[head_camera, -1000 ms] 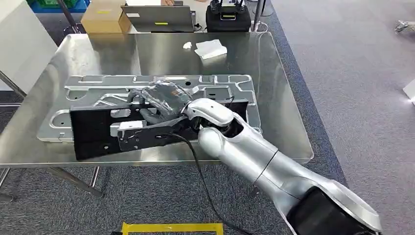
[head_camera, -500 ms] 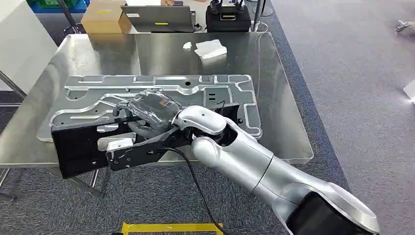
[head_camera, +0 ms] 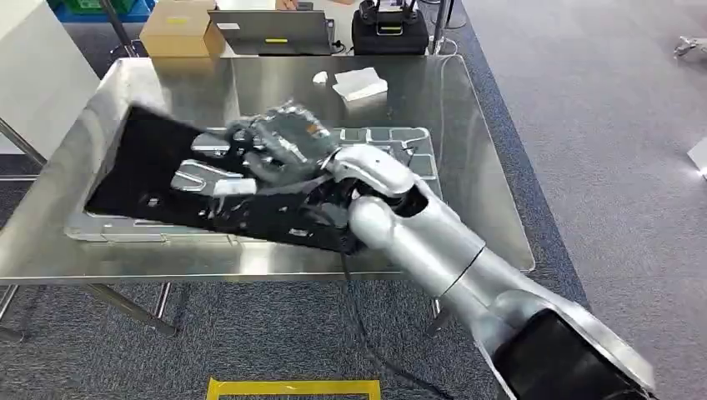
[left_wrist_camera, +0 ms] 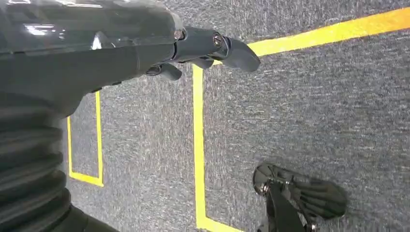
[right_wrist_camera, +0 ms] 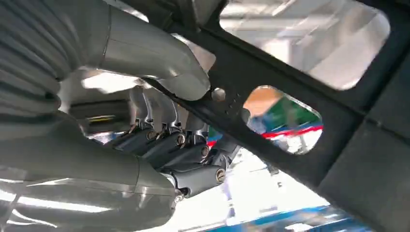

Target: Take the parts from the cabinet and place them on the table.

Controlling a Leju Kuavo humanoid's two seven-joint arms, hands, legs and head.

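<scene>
A black panel part (head_camera: 158, 179), pierced with cutouts, is gripped by the robot's right hand (head_camera: 279, 146) above a silver stamped metal part (head_camera: 392, 146) lying flat on the steel table (head_camera: 475, 167). The black part's far corner reaches toward the table's left edge; its near edge hangs close to the front rim. Bare steel lies beyond, up to two white scraps (head_camera: 358, 83). One cardboard box (head_camera: 175, 29) and one laptop (head_camera: 271, 32) stand at the back. The left hand (left_wrist_camera: 203, 48) hangs over grey carpet, fingers loosely extended, holding nothing.
</scene>
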